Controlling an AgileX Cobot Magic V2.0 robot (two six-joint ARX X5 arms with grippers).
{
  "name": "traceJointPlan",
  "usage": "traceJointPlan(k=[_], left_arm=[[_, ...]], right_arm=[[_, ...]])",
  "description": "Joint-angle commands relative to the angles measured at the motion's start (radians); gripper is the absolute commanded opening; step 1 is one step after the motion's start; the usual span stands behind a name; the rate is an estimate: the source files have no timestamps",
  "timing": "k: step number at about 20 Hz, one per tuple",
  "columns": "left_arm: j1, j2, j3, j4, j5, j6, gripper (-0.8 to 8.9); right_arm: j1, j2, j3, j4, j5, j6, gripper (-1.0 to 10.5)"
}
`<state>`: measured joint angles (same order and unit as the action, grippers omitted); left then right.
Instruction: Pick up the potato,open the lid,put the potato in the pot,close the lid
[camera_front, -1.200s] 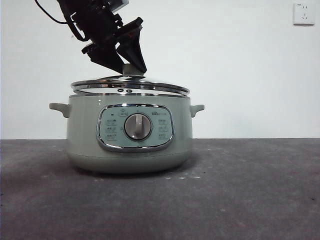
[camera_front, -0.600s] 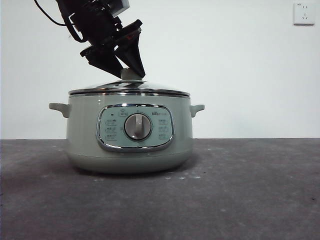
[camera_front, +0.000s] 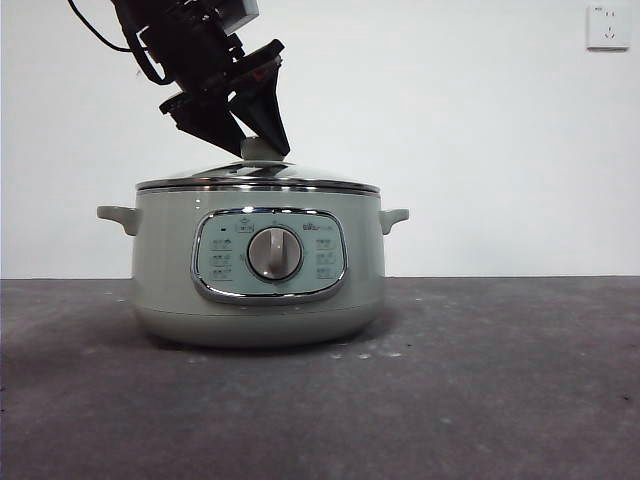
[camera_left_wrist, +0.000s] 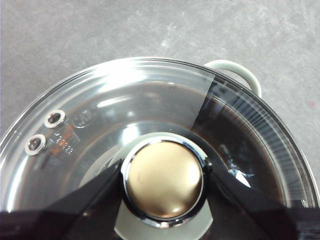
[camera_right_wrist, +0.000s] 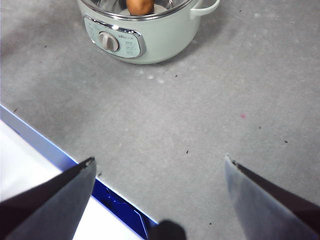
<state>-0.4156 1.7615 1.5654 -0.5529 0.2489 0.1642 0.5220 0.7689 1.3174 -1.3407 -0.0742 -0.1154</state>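
The pale-green pot (camera_front: 260, 290) stands on the dark table with the glass lid (camera_front: 258, 178) lying flat on its rim. My left gripper (camera_front: 258, 150) comes down from the upper left and is shut on the lid's knob (camera_left_wrist: 162, 181), one jaw on each side. The glass of the lid (camera_left_wrist: 150, 100) and one pot handle (camera_left_wrist: 235, 70) show below it. My right gripper (camera_right_wrist: 160, 165) is open and empty, well away from the pot (camera_right_wrist: 150, 45). The orange-brown potato (camera_right_wrist: 140, 5) shows inside the pot.
A white wall socket (camera_front: 608, 27) sits high on the back wall. In the right wrist view a blue table edge (camera_right_wrist: 120, 210) and a white surface (camera_right_wrist: 30, 175) lie near the right gripper. Grey tabletop (camera_right_wrist: 210, 100) surrounds the pot.
The lid was tilted and slightly raised a second ago. It has come down flat onto the pot's rim, with the left gripper still on the knob.
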Motion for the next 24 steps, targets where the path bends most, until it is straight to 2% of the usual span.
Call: traceJointPlan(k=[1,9,17,24], left_arm=[[-0.002,-0.010,0.013,0.001,0.013,-0.003,3.29],[0.007,-0.111,0.016,-0.041,0.013,-0.008,3.29],[0.006,-0.452,0.016,-0.458,0.024,-0.041,3.28],[0.006,-0.645,0.016,-0.564,0.023,-0.059,3.28]], right_arm=[[0.000,-0.001,-0.010,0.008,0.004,0.010,4.3],[0.000,-0.001,-0.010,0.008,0.004,0.010,4.3],[0.000,0.000,-0.010,0.009,0.004,0.007,4.3],[0.000,0.001,-0.010,0.009,0.004,0.007,4.3]])
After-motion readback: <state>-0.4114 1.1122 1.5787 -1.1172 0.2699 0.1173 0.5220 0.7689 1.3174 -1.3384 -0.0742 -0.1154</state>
